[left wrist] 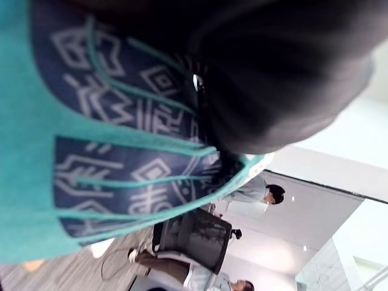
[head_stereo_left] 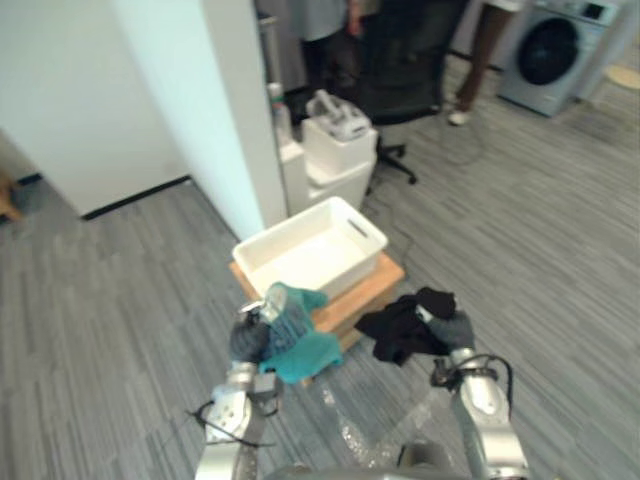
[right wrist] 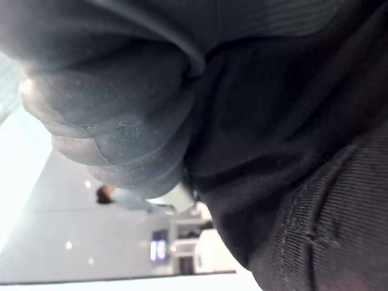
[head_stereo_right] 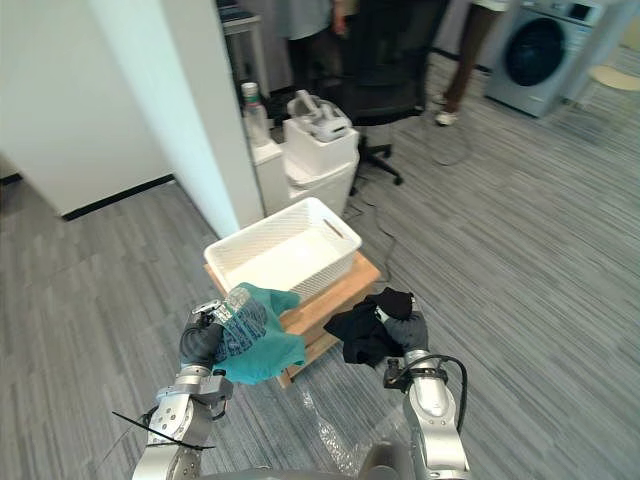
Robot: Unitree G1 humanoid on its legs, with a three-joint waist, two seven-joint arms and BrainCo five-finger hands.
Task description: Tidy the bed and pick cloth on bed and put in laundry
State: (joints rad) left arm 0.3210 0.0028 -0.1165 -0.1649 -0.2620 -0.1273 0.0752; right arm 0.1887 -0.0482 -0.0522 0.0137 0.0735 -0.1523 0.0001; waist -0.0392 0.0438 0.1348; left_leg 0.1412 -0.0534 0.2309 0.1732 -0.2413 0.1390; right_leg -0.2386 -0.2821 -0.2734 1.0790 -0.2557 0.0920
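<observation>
Teal cloth with a dark patterned patch hangs bunched from the left hand, held up off the grey floor in front of the near left corner of the wooden platform. The fingers of that hand are curled into the fabric at its top edge, and the left wrist view has the patterned patch pressed close against the hand's dark cover. A white pillar rises behind, on the left.

Just beyond the teal cloth, a white laundry basket sits on the wooden platform, set at an angle to the robot. Farther back stand stacked white bins beside the pillar, and a black office chair behind them.

To the right of the platform, a black cloth hangs crumpled from the right hand, also clear of the floor and near the platform's right corner. Its fingers are clamped on the dark fabric, which crowds close in the right wrist view.

At the far right, a person's leg stands by the chair, and a washing machine stands well apart in the corner.
</observation>
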